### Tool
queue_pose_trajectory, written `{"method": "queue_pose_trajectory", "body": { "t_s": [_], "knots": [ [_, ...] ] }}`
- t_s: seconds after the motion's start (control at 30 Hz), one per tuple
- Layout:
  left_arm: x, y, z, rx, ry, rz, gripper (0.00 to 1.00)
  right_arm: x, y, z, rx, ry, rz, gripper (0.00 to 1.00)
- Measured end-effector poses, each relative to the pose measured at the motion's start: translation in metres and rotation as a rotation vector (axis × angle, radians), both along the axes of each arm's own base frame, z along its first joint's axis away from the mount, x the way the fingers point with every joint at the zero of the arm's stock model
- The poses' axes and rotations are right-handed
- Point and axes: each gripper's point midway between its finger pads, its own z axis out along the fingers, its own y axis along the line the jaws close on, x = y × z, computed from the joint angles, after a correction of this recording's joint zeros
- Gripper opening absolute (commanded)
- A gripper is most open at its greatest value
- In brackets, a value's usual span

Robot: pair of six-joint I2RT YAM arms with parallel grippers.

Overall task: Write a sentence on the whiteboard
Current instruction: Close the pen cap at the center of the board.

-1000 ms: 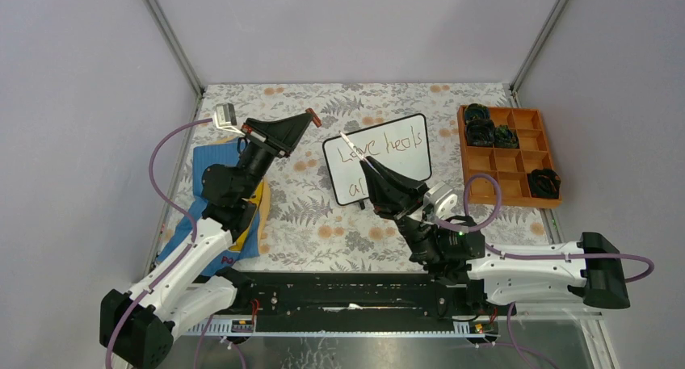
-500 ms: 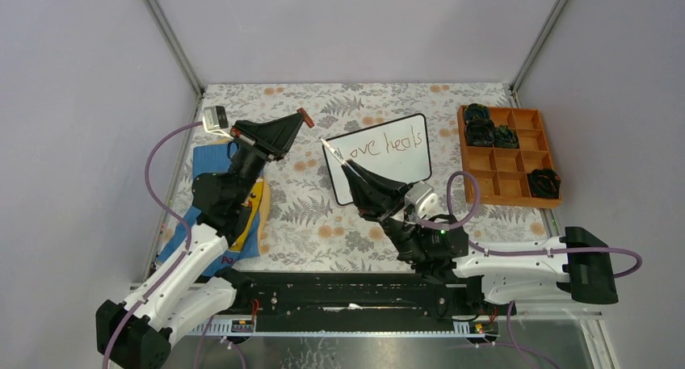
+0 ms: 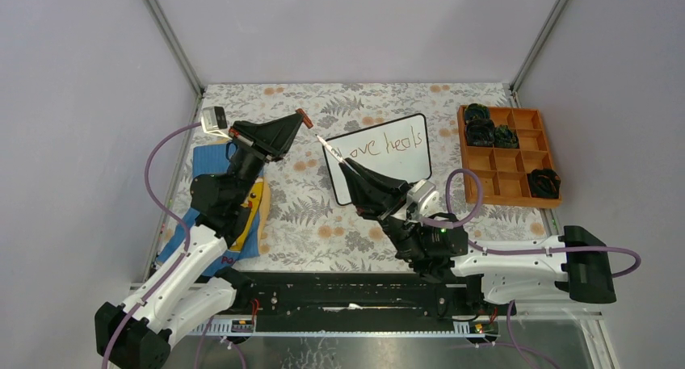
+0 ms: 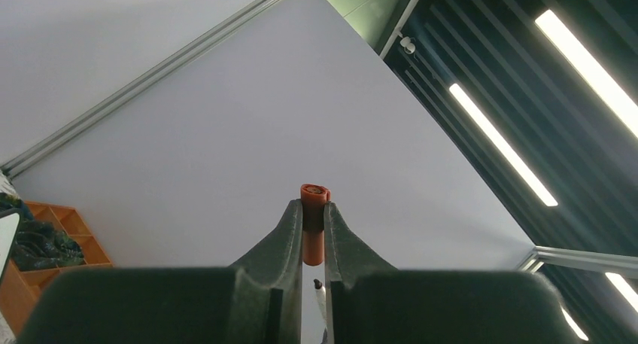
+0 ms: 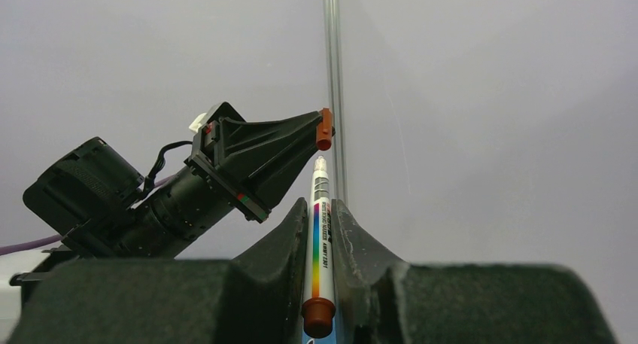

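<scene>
From above, I see my right gripper [image 3: 346,165] pinching the marker [image 3: 332,151], whose tip points just past the left edge of the whiteboard [image 3: 397,169]. A second ago that tip stood at the whiteboard's top edge. The arm has since swung left, and it now covers the "L" and the second line, so of the sentence [image 3: 389,143] I read only "ove heals". The whiteboard sits on the table [image 3: 315,224] where it was, near the middle and left of the orange tray [image 3: 494,161]. My left gripper [image 3: 301,120], raised at the left, is clamped on the red-brown cap [image 3: 304,116]. It has drawn back a little to the left since then. Cap and marker tip are now near each other, not touching.

On the left wrist camera, the two fingers are pressed against the cap, its open end poking out above them. The marker's tip shows low in the gap between them.

On the right wrist camera, the marker stands upright between the fingers, its bare tip just below the cap held in the other gripper.
</scene>
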Motion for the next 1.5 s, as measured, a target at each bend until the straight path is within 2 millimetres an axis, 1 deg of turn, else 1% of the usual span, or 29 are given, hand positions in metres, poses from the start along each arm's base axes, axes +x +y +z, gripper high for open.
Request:
{"method": "queue_pose_trajectory", "body": {
  "t_s": [0.2, 0.33, 0.57, 0.73, 1.3, 1.5],
  "knots": [
    [0.000, 0.000, 0.000, -0.027, 0.030, -0.025, 0.00, 0.001, 0.003, 0.001, 0.015, -0.002, 0.000, 0.00],
    [0.005, 0.001, -0.003, -0.054, 0.078, -0.034, 0.00, 0.001, 0.005, 0.000, 0.024, -0.004, -0.001, 0.00],
    [0.009, 0.004, -0.008, -0.079, 0.138, -0.032, 0.00, 0.001, 0.005, 0.006, 0.058, -0.012, -0.003, 0.00],
    [0.008, 0.005, -0.006, -0.088, 0.140, -0.032, 0.00, 0.001, 0.005, 0.011, 0.076, -0.016, -0.004, 0.00],
    [0.004, 0.006, -0.003, -0.092, 0.135, -0.038, 0.00, 0.006, 0.012, 0.006, 0.064, -0.001, -0.023, 0.00],
    [0.002, 0.006, -0.003, -0.092, 0.133, -0.038, 0.00, 0.007, 0.012, 0.006, 0.065, 0.002, -0.026, 0.00]
  ]
}}
